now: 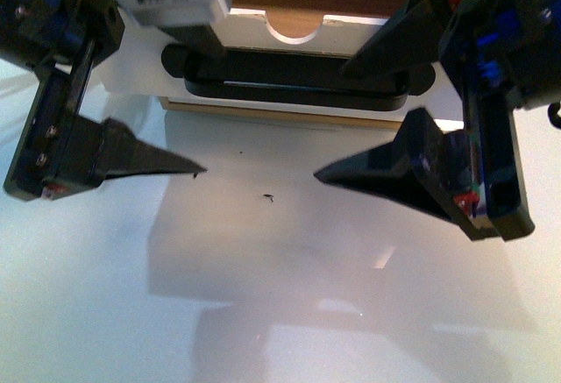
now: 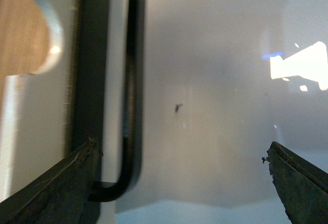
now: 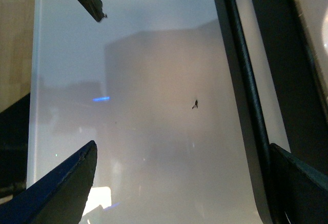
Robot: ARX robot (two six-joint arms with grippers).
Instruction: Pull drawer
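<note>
The drawer (image 1: 131, 72) has a white front with a half-round notch (image 1: 295, 25) in its top edge and a long black bar handle (image 1: 298, 81). It stands at the far side of the table. My left gripper (image 1: 210, 111) is open, with one finger by the handle's left end and the other lower over the table. My right gripper (image 1: 333, 120) is open in the same way at the handle's right end. The left wrist view shows the handle (image 2: 130, 80) beside one finger (image 2: 66, 183) of the left gripper (image 2: 182, 149). In the right wrist view the handle (image 3: 246, 90) runs just inside the right gripper (image 3: 182, 147).
A glossy white table (image 1: 263, 295) spreads below both grippers, with a small dark speck (image 1: 267, 196) between them. A light wooden strip (image 1: 263, 113) runs under the drawer front. Wooden floor (image 3: 15, 29) lies beyond the table's edge.
</note>
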